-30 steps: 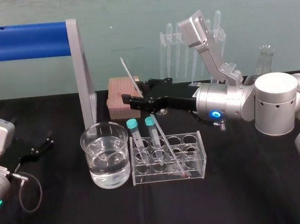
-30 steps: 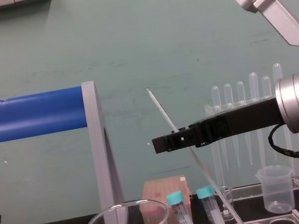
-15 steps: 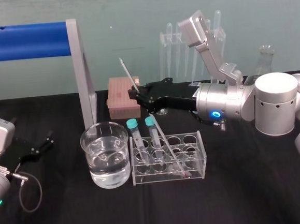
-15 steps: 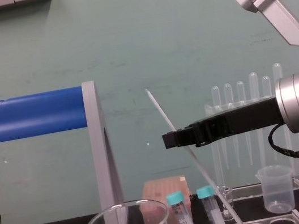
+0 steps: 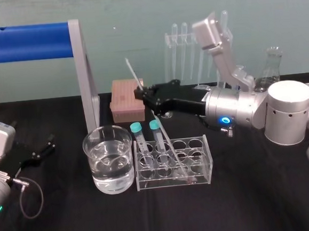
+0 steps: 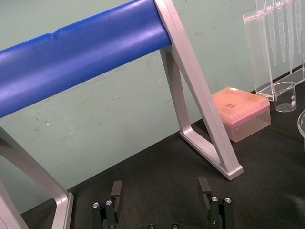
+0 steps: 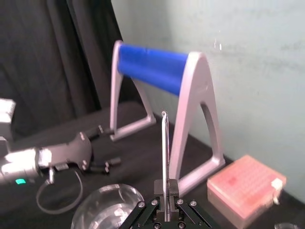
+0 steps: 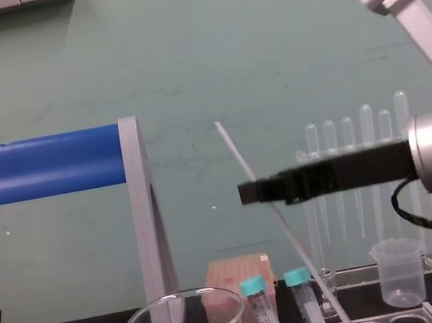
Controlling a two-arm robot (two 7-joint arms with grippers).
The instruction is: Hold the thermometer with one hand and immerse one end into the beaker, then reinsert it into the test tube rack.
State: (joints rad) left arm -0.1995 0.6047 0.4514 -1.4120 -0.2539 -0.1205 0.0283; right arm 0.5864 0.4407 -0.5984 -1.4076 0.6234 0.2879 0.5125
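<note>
The thermometer (image 5: pixel 167 137), a long thin glass rod, leans up and to the left out of the test tube rack (image 5: pixel 198 140), with its lower end still inside the rack. My right gripper (image 5: pixel 140 92) reaches in from the right and is shut on the thermometer's upper part (image 8: pixel 239 156). In the right wrist view the rod (image 7: pixel 165 152) stands straight up from between the black jaws. The beaker (image 5: pixel 108 159), holding clear liquid, stands just left of the rack. Two teal-capped tubes (image 5: pixel 140 140) sit in the rack. My left gripper (image 6: pixel 159 185) rests open at the far left of the table (image 5: pixel 43 149).
A blue bar on silver legs (image 5: pixel 81 73) stands behind the beaker. A pink tip box (image 5: pixel 125 101) lies under the right gripper. Against the back wall are a pipette stand (image 5: pixel 184 54), a small plastic beaker (image 8: pixel 399 272) and a glass flask (image 5: pixel 272 63).
The right gripper's fingers have shut onto the thermometer. The arm and the rod's top have moved slightly to the right. The left arm has not moved.
</note>
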